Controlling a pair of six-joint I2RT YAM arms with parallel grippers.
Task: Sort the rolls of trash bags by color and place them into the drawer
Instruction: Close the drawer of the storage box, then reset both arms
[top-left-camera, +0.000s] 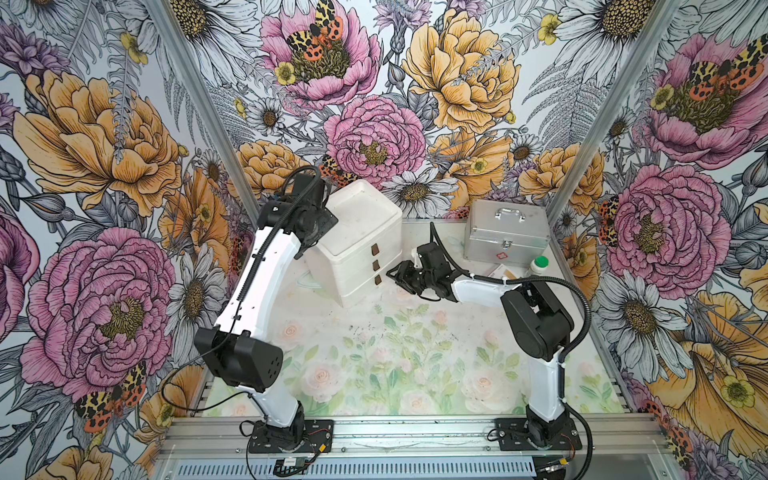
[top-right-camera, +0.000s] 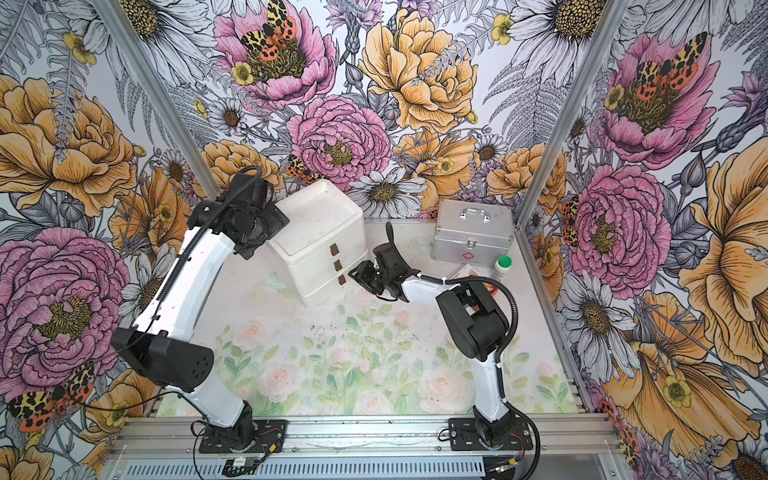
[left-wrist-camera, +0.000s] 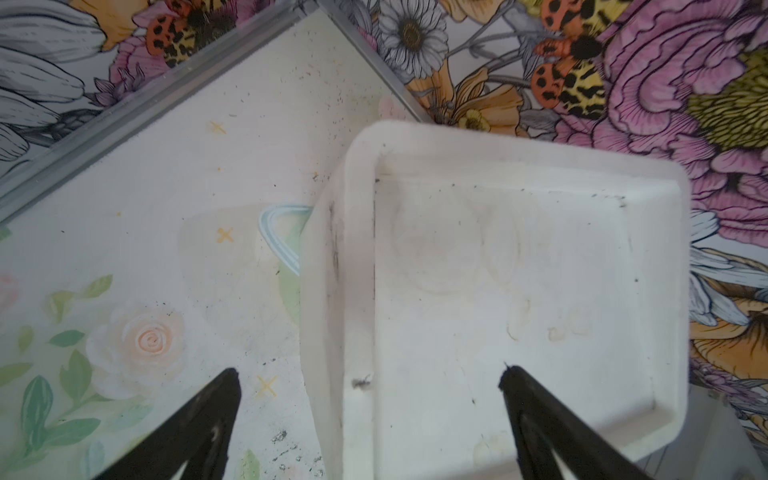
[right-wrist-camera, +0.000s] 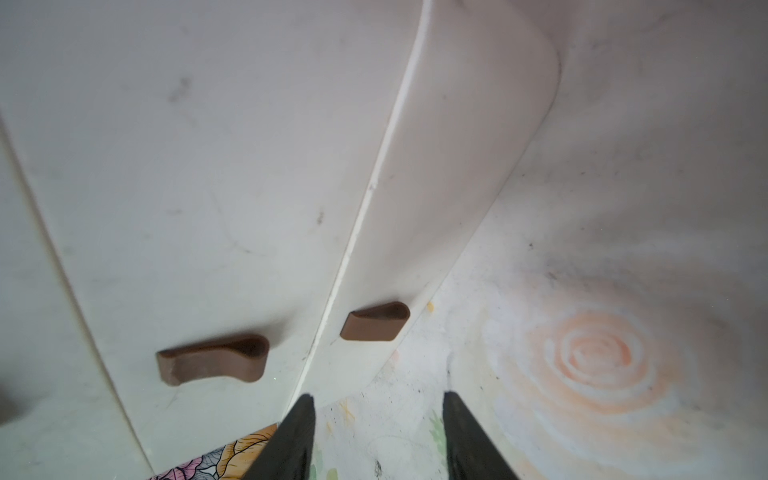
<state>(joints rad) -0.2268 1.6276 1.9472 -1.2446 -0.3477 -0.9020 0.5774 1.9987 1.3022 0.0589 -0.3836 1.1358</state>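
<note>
The drawer (top-left-camera: 357, 232) (top-right-camera: 318, 232) is a white chest at the back of the table, and its three stacked drawers are pushed in. Their brown pull tabs (top-left-camera: 376, 264) face the right arm. No rolls of trash bags show in any view. My left gripper (left-wrist-camera: 369, 376) hangs open over the chest's left top edge (left-wrist-camera: 357, 257), one finger over the lid and one over the table, nothing between them. My right gripper (top-left-camera: 394, 274) (right-wrist-camera: 378, 397) stands open and empty just in front of the lowest pull tab (right-wrist-camera: 376, 322), not touching it.
A silver metal case (top-left-camera: 505, 232) with a handle stands at the back right. A white green-capped bottle (top-left-camera: 539, 266) and some paper cards (top-left-camera: 500, 272) lie in front of it, behind the right arm. Aluminium frame posts and flowered walls close in the table.
</note>
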